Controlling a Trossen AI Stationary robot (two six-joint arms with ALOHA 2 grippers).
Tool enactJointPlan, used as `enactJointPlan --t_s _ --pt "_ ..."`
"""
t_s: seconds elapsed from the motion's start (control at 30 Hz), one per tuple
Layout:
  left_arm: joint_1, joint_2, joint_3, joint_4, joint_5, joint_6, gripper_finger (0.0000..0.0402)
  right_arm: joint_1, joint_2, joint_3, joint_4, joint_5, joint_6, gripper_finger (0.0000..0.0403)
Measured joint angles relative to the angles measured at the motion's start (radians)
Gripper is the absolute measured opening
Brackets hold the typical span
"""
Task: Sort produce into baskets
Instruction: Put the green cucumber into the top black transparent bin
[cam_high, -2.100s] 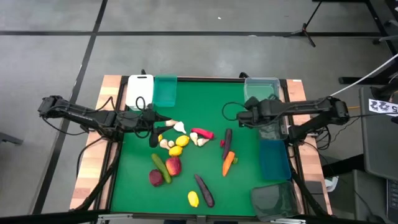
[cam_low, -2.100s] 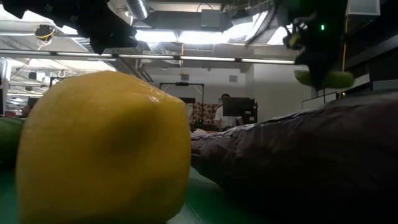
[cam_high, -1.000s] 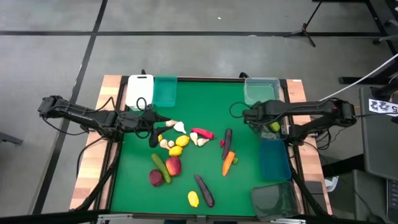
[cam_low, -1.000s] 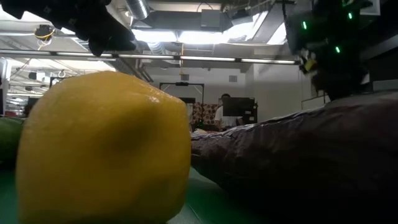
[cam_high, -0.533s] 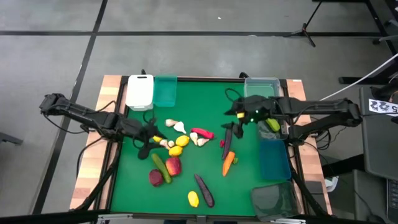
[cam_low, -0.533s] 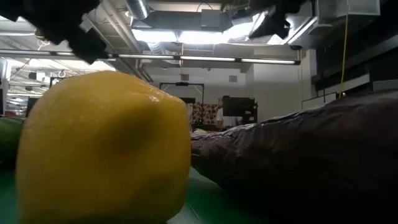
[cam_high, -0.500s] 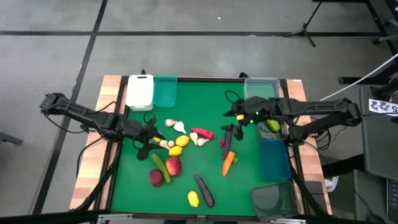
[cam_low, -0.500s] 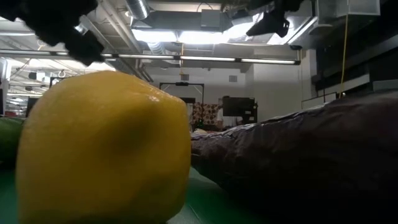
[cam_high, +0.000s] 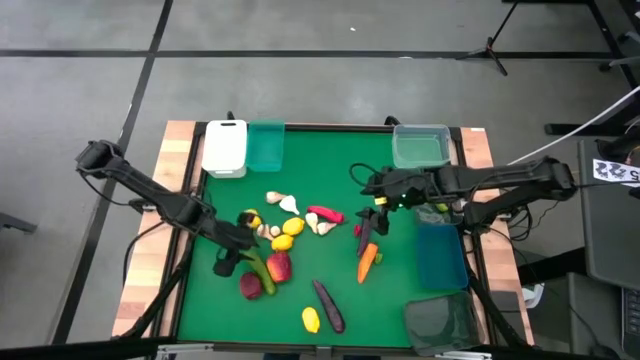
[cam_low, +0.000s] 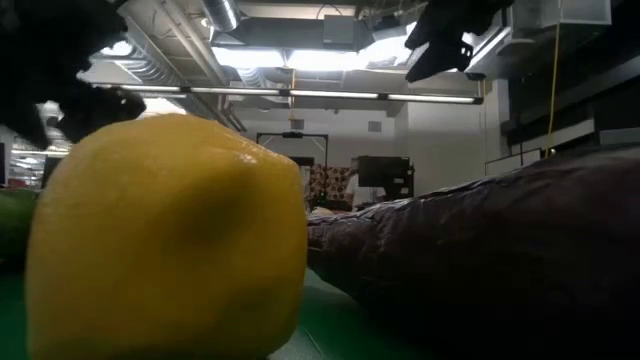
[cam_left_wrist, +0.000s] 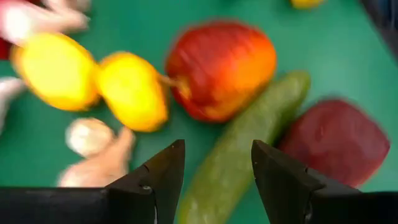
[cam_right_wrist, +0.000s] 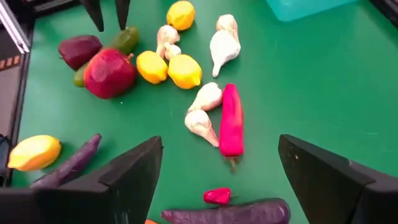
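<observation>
Produce, small plastic toy fruits and vegetables, mostly lies unsorted on green felt; my left gripper half-open, right gripper wide open, both empty.

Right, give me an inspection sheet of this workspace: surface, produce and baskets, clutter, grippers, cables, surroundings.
Surface: green mat on a wooden table.
Produce: loose in mid-mat: lemons, garlic, a red apple, a cucumber, eggplants, a carrot, a red chili.
Baskets: white basket and teal basket at the far left edge; clear basket, blue basket and grey basket along the right side.
Clutter: nothing seen.
Grippers: left gripper open, low beside the cucumber; right gripper open and empty, above an eggplant.
Cables: black leads looped by each arm; a white cable off the table.
Surroundings: grey floor, a stand's legs.
</observation>
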Motion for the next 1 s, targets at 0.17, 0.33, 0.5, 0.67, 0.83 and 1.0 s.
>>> enactJointPlan --t_s 0.17,0.33,0.5,0.67,0.83,1.0 --pt "-0.010 0.106 0.000 0.009 0.008 0.054 0.0182 0.000 0.040 0.000 -0.002 0.000 -0.001 0.0319" --pt "-0.010 0.178 0.002 0.078 0.077 0.090 0.0182 0.000 0.071 0.000 -0.003 0.000 -0.001 0.0319" --pt "-0.009 0.213 0.004 0.100 0.183 0.088 0.0183 0.000 0.088 0.000 -0.005 0.000 -0.005 0.0319" --pt "-0.001 0.240 0.005 0.099 0.198 0.107 0.0183 0.000 0.092 0.000 -0.003 0.000 -0.024 0.0319" --pt "0.033 0.250 0.005 0.100 0.213 0.117 0.0178 0.000 0.092 0.000 -0.002 0.001 -0.024 0.0319" --pt "0.064 0.251 0.005 0.099 0.209 0.115 0.0132 0.000 0.092 0.000 -0.003 0.008 -0.024 0.0319"
